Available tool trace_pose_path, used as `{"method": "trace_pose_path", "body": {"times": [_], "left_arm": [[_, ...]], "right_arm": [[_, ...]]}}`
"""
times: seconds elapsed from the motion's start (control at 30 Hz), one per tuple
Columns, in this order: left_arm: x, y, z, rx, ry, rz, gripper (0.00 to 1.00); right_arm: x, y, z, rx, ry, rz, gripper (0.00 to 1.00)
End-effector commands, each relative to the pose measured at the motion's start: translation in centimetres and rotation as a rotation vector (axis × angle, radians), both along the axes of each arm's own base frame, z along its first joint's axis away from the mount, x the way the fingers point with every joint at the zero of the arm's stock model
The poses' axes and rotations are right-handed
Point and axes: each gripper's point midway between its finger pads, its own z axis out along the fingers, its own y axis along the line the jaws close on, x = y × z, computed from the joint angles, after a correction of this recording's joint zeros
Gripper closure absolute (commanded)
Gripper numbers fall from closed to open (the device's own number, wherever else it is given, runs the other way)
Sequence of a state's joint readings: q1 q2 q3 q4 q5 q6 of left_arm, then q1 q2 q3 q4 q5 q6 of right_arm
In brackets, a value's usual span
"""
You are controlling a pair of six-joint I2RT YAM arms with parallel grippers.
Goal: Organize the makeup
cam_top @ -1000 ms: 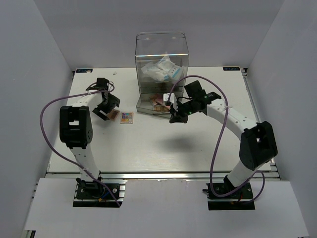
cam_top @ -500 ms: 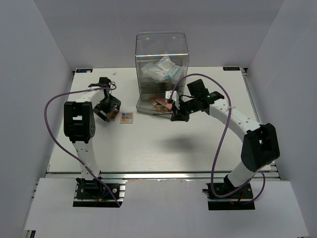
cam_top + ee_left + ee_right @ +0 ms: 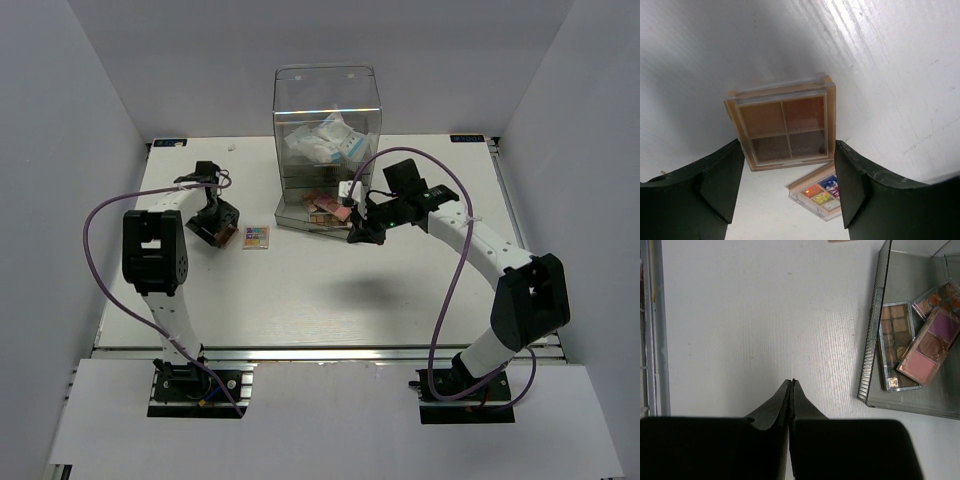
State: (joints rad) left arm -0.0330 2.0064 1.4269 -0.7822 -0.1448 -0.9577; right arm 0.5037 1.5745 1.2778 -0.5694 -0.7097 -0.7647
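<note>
A brown four-pan palette lies on the white table between the fingertips of my left gripper, and both fingers rest against its sides. Just beyond it lies a multicolour palette, which in the top view is to the right of the left gripper. My right gripper is shut with nothing in it, over the table beside the open clear drawer. In that drawer lie a pink palette and a brown many-pan palette. A white-blue packet sits higher up in the acrylic box.
The tall clear box stands at the back middle, its bottom drawer pulled out toward me. Purple cables loop from both arms. A metal rail runs along the table edge in the right wrist view.
The left jaws have narrowed onto the brown palette and that wrist has settled slightly. The right gripper, still shut, has drifted a little up and to the right near the drawer.
</note>
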Motion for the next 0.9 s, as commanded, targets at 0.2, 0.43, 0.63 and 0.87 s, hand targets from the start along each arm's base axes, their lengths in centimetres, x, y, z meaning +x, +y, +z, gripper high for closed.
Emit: {"method": "trace_pose_path", "body": {"times": [0.2, 0.43, 0.63, 0.87], "left_arm": [[0.8, -6.3, 8.2, -0.330, -0.367, -0.125, 0.97], [1.3, -13.1, 17.3, -0.532, -0.721, -0.276, 0.99], [1.5, -19.3, 17.9, -0.614, -0.743, -0.342, 1.00], [3.4, -24.1, 17.7, -0.663, -0.750, -0.362, 0.97]], "right_arm": [[0.6, -0.4, 4.6, 0.088, -0.077, -0.025, 0.94], [2.3, -1.8, 7.4, 0.158, -0.120, -0.135, 0.79], [4.5, -3.4, 8.8, 0.209, -0.081, -0.251, 0.77], [4.7, -5.3, 9.0, 0.218, -0.076, -0.308, 0.75]]}}
